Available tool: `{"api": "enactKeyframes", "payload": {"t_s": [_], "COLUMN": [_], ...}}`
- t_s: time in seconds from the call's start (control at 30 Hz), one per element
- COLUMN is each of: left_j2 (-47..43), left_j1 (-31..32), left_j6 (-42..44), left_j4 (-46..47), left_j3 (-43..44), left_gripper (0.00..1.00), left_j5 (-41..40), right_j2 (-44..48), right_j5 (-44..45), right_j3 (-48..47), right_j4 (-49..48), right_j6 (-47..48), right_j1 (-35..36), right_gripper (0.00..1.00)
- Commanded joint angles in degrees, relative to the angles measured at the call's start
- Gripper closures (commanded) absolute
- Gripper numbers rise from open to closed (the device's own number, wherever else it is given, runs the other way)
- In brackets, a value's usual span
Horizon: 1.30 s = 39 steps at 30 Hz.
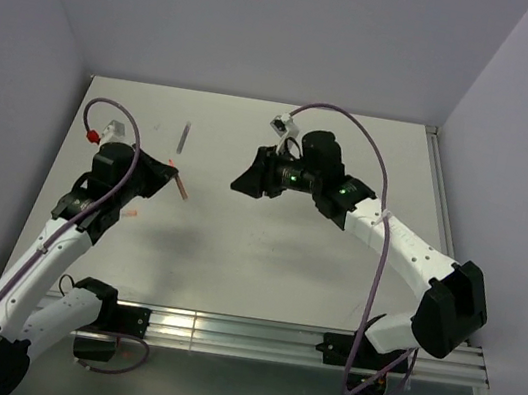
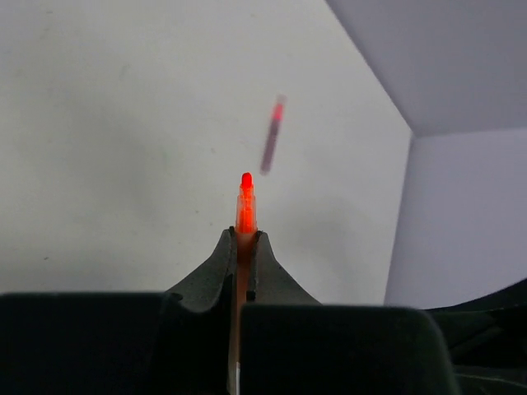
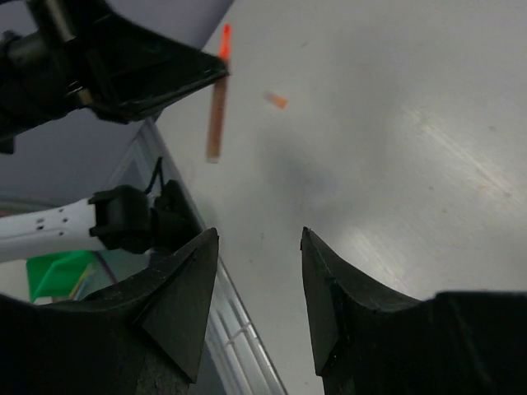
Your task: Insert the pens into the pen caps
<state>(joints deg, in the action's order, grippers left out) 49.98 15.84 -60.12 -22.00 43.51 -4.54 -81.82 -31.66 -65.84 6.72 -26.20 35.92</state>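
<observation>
Tabletop (image 1: pixel 284 262) spreads around left claw (image 2: pixel 244 235) gripping red pen (image 2: pixel 245 206).

Logging colours only. I see the left gripper (image 2: pixel 245 240) is black, and the red-orange pen (image 2: pixel 245 206) between its fingers has a glowing bright red tip. The second pen (image 2: pixel 271 140) is dark grey, pinkish at its far end. The worktop (image 2: pixel 123 123) is plain off-white, no pattern. The cap (image 3: pixel 277 99) is pale orange-pink. The right gripper (image 3: pixel 259 247) is black too. The arms (image 1: pixel 408 247) are white with black joints, and the right one has green lights (image 1: pixel 293 175). The cables (image 1: pixel 372 277) are purple and the walls (image 1: pixel 274 17) pale lavender.
</observation>
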Motion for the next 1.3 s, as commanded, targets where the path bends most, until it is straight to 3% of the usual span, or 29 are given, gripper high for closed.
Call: {"api": "enactKeyframes", "payload": {"t_s": [0.0, 0.27, 0.5, 0.9, 1.27], "left_j2": [-1.9, -5.24, -4.36, -1.9, -0.85], "left_j1": [1.3, 5.25, 7.37, 11.06, 12.11], "left_j6": [4.74, 4.05, 3.87, 2.11, 1.67], "left_j4": [10.21, 23.65, 28.84, 32.11, 33.6], "left_j3": [0.27, -2.28, -2.28, -2.99, -2.72], "left_gripper": [1.0, 1.0, 1.0, 1.0, 1.0], "left_j5": [7.61, 12.44, 15.08, 13.59, 12.71], "right_j2": [2.63, 1.49, 0.26, -1.67, -1.5], "right_j5": [-3.59, -0.6, 1.6, 3.18, 3.09], "right_j3": [-0.78, -1.3, -3.24, -3.94, -3.41], "right_j4": [-6.55, -11.47, -11.2, -12.96, -12.79], "right_j6": [-2.54, -6.85, -7.91, -10.37, -10.98], "right_j1": [3.97, 7.84, 9.17, 9.87, 9.96], "right_gripper": [0.47, 0.42, 0.41, 0.42, 0.51]}}
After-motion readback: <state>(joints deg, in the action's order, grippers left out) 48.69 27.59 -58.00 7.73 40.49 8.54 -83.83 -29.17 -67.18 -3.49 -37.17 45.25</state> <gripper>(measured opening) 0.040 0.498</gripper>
